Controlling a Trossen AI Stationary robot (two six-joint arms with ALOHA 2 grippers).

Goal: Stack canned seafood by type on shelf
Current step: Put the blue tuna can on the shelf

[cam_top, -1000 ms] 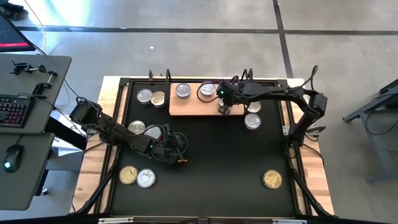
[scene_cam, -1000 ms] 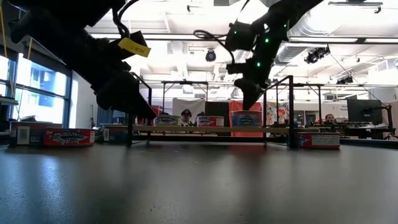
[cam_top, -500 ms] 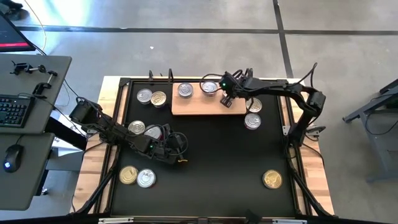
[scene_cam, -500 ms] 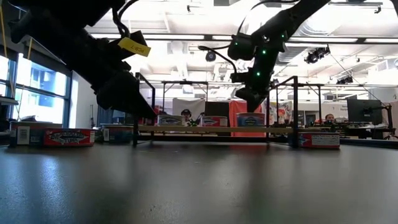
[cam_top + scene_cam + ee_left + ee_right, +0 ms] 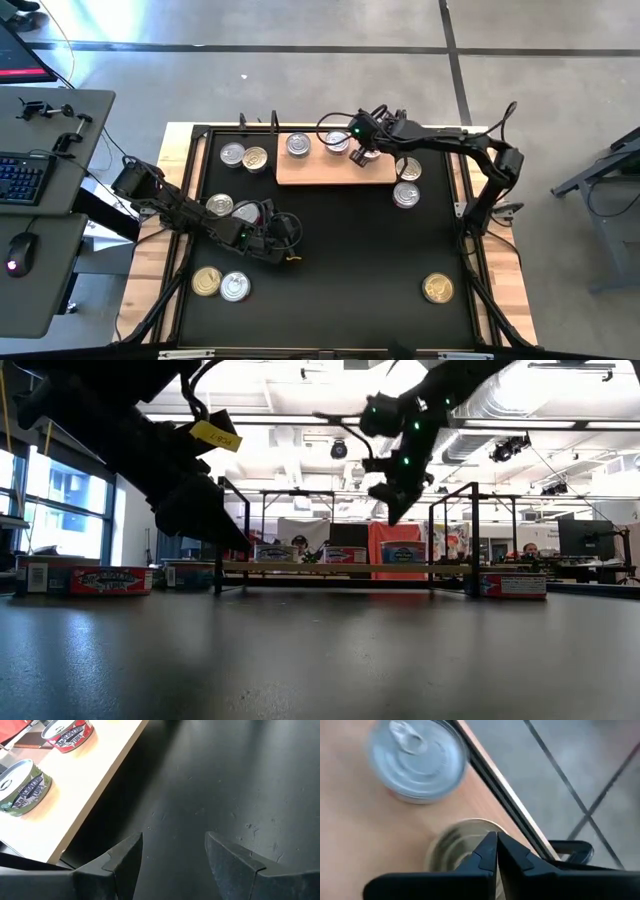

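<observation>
Hovering over the far end of the shelf (image 5: 336, 168), the right gripper (image 5: 362, 152) has its jaws pressed fully together with nothing between them; in the right wrist view the 2 fingertips (image 5: 490, 851) meet tip to tip just above a gold-lidded can (image 5: 454, 845), without visibly gripping it. A silver-lidded can (image 5: 417, 760) sits on the pale board beside that one. From above, 2 silver tins show on the shelf, one (image 5: 298, 146) toward its left end and one (image 5: 336, 142) next to the right gripper.

The left gripper (image 5: 283, 231) rests low over the black mat (image 5: 340, 250), jaws spread wide apart and empty; the left wrist view shows both fingers (image 5: 124, 860) with bare mat between them.

Loose cans lie on the mat: a pair (image 5: 244, 157) left of the shelf, 2 (image 5: 406, 182) off its right end, 2 (image 5: 220, 285) near the front left, and a gold one (image 5: 437, 289) at front right.
</observation>
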